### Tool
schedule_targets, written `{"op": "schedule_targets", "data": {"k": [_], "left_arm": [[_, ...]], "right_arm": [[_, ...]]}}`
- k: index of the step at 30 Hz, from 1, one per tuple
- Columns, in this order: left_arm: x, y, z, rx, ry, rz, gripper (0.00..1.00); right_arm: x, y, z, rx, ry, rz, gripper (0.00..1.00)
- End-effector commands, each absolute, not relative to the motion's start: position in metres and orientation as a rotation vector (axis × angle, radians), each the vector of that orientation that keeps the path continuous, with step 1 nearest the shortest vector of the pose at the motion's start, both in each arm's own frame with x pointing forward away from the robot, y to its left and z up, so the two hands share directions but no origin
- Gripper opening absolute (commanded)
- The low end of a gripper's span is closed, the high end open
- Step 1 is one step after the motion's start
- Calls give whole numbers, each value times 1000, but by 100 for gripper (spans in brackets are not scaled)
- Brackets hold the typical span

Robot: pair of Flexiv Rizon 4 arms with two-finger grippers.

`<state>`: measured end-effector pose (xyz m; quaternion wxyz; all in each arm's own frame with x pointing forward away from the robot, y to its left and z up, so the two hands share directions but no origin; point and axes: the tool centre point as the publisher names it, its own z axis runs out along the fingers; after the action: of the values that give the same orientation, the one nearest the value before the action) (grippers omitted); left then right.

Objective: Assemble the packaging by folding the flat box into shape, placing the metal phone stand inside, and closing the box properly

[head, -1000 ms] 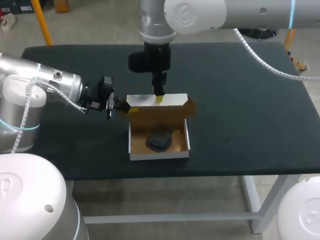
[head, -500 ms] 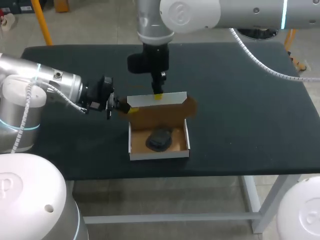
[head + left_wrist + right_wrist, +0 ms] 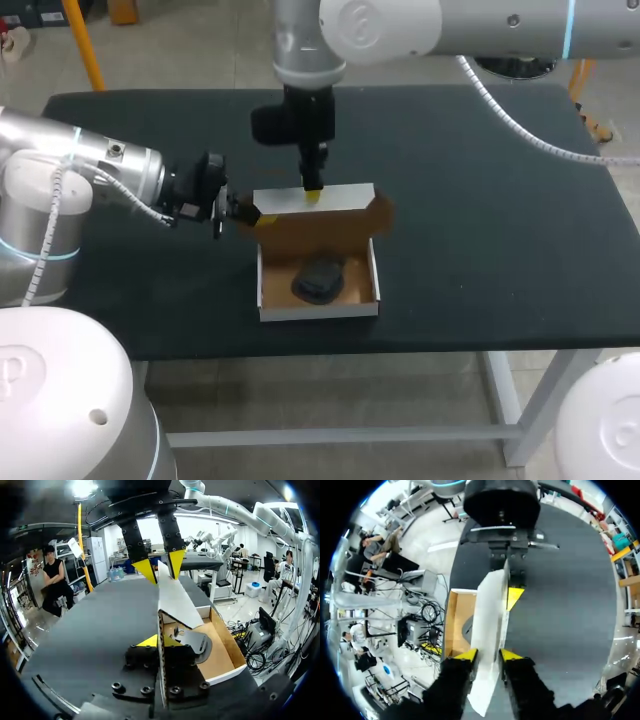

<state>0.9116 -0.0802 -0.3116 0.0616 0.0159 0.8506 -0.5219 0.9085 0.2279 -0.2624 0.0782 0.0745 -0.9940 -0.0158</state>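
The box (image 3: 318, 311) sits open on the table (image 3: 480, 200), white outside and brown inside. The dark metal phone stand (image 3: 318, 280) lies flat on the box's floor, about midway between its left and right walls. The lid (image 3: 330, 198) rises from the box's rear wall, roughly upright, and a brown side flap (image 3: 381, 212) sticks out past the box's right rear corner.

The right gripper (image 3: 313, 194) comes down from above the box's rear wall. Its two yellow tips are on either side of the lid's top edge, parted around it. The left gripper (image 3: 250, 213) is just beside the box's left rear corner, level with the lid. There it grasps the lid's left end, the cardboard edge running between its fingers.

Both arms crowd the back of the box, while its front wall and open top are uncovered
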Motion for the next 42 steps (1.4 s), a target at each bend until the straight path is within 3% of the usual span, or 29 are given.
{"op": "schedule_targets", "data": {"k": [1, 18, 35, 42], "left_arm": [[912, -80, -314, 50, 2575, -1578, 0], [912, -80, -314, 50, 2575, -1578, 0], [912, -80, -314, 70, 2565, -1558, 0], [907, -76, -316, 120, 2514, -1535, 0]], "right_arm": [[904, 218, -248, 200, -2991, -112, 100], [917, 198, -197, -376, -3033, -175, 100], [917, 198, -197, -376, -3033, -175, 100], [923, 192, -198, -661, -2955, -83, 100]]}}
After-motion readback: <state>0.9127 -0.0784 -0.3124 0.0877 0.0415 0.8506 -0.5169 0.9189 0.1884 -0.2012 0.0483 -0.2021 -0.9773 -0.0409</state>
